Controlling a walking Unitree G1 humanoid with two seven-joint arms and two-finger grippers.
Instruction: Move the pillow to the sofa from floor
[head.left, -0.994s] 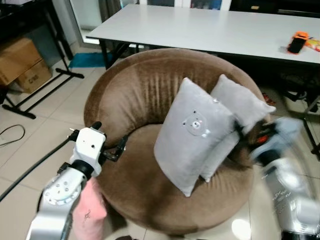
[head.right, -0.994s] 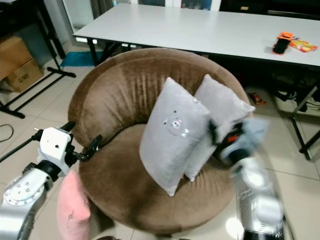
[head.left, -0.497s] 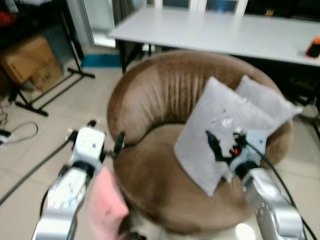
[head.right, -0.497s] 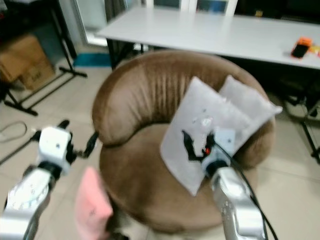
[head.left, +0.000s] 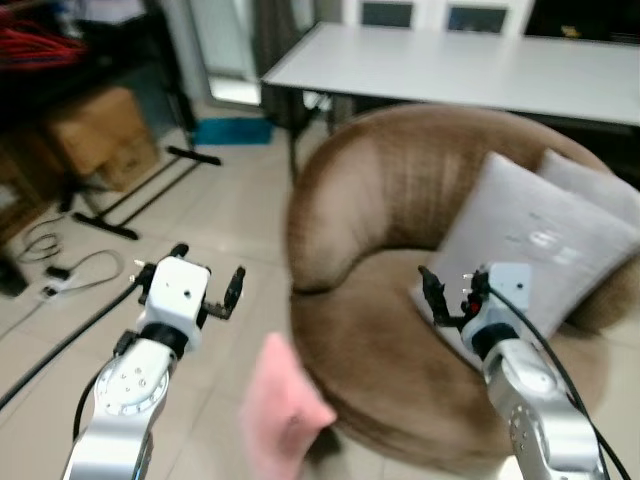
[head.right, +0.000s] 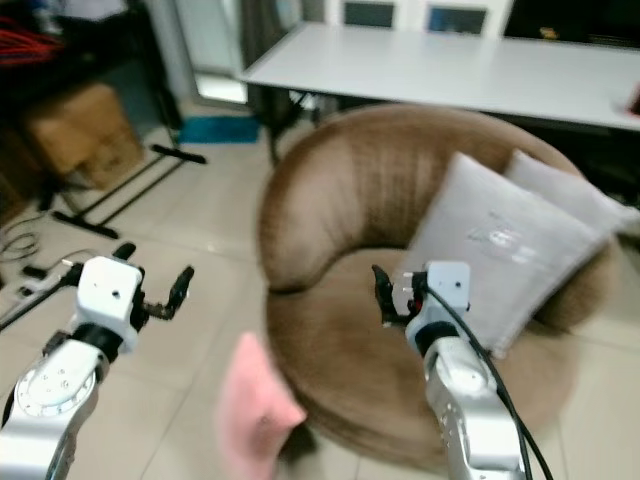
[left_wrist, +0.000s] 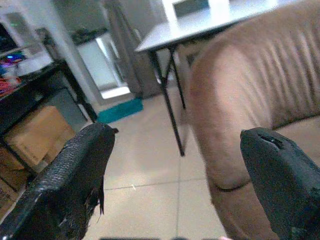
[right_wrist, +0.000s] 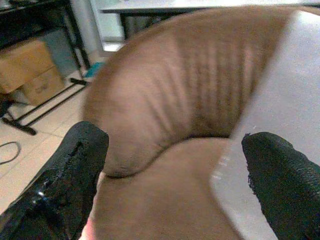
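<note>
Surroundings: a long white table (head.left: 480, 65) stands behind the round brown velvet sofa chair (head.left: 400, 200); brown cardboard boxes (head.left: 100, 145) sit under a dark rack to the robot's left, with a black floor stand (head.left: 150, 195) and loose cables (head.left: 60, 265) on the tiled floor (head.left: 230, 230).
Pillow: the pink pillow (head.left: 280, 410) is low on the floor, just beside the sofa's front left edge, blurred.
Sofa contents: a grey square cushion with a small print (head.left: 530, 250) leans upright against the backrest, and a second grey cushion (head.left: 590, 190) stands behind it; the left part of the seat is bare.
Left gripper (head.left: 205, 290): held over the floor to the left of the sofa, to the left of the pink pillow, its black fingers (left_wrist: 75, 175) spread wide with nothing between them.
Right gripper (head.left: 452, 295): over the seat, near the front grey cushion's lower corner, fingers (right_wrist: 70, 170) apart and holding nothing.
Open room: bare tiles lie between the sofa and the boxes.
</note>
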